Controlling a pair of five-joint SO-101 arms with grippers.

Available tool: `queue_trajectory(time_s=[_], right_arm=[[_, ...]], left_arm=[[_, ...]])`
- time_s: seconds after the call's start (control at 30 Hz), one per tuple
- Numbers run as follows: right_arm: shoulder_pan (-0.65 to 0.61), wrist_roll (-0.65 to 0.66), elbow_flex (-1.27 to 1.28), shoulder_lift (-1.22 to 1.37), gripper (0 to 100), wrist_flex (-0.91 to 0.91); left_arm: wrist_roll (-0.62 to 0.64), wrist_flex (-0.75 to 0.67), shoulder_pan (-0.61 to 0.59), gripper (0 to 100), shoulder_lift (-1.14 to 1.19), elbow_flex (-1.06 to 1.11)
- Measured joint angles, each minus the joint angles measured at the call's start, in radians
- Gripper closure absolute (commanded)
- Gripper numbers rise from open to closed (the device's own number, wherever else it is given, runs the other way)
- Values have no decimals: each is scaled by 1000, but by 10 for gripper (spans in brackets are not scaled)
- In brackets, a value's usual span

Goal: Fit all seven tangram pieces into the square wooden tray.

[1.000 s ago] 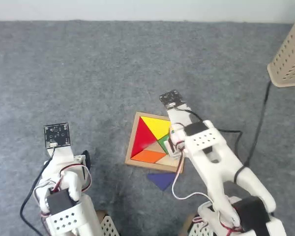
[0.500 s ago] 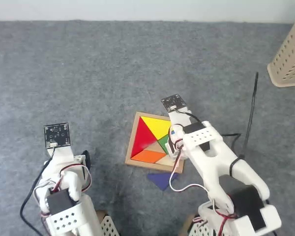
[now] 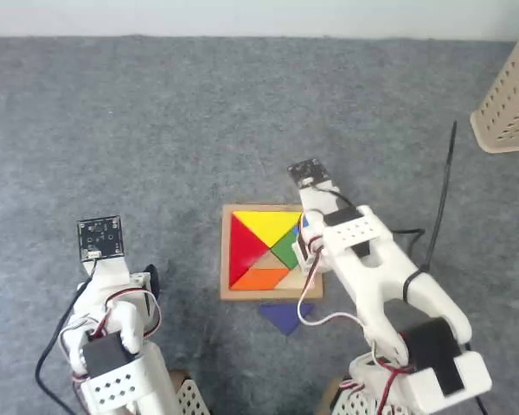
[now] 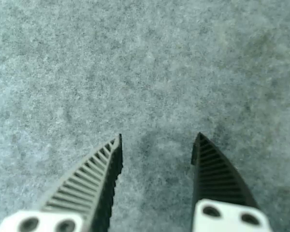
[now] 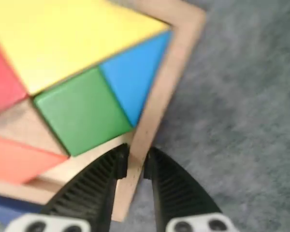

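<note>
Gripping the rim of the square wooden tray [image 3: 226, 255], the right tool [image 5: 135, 157] has its two black fingers drawn almost together, one inside the rim and one outside, with the thin wooden edge between them. It holds the tray's side at about 4 o'clock, just beside the green square [image 3: 285, 251].

The tray lies flat on the grey desk [image 3: 156, 130], a little toward 6 o'clock from the middle of the high view, its sides square to the picture. Inside it, the yellow triangle [image 3: 266, 223] fills the 12 o'clock part, the red triangle [image 3: 242, 255] the 9 o'clock part, and the orange piece [image 3: 259, 278] lies along the 6 o'clock side. The blue triangle [image 5: 135, 77] sits against the rim at about 2 o'clock, touching the green square and the yellow triangle. A pale wood-coloured patch [image 3: 264, 261] shows between red, green and orange; whether it is a piece or bare tray floor cannot be told.

The purple piece [image 3: 284, 317] lies on the desk outside the tray, just beside its 6 o'clock edge.

The left tool [image 4: 157, 140] stands at 8 o'clock from the tray, well apart, fingers spread wide over bare desk with nothing between them.

A tan basket [image 3: 510, 95] stands at 2 o'clock, and a black cable [image 3: 441, 199] runs at 3 o'clock.
</note>
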Motion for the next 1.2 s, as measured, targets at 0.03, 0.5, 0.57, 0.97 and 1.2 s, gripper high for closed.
queue_trajectory(time_s=[0.03,0.5,0.57,0.97,1.2], right_arm=[[15,0,-20,11,994,0],[87,-140,-494,370,994,89],[109,-186,-551,417,994,97],[233,-313,-600,459,907,110],[186,-305,-704,459,695,269]], left_arm=[[0,0,0,775,0,0],[0,0,0,775,0,0],[0,0,0,775,0,0],[0,0,0,775,0,0],[0,0,0,775,0,0]])
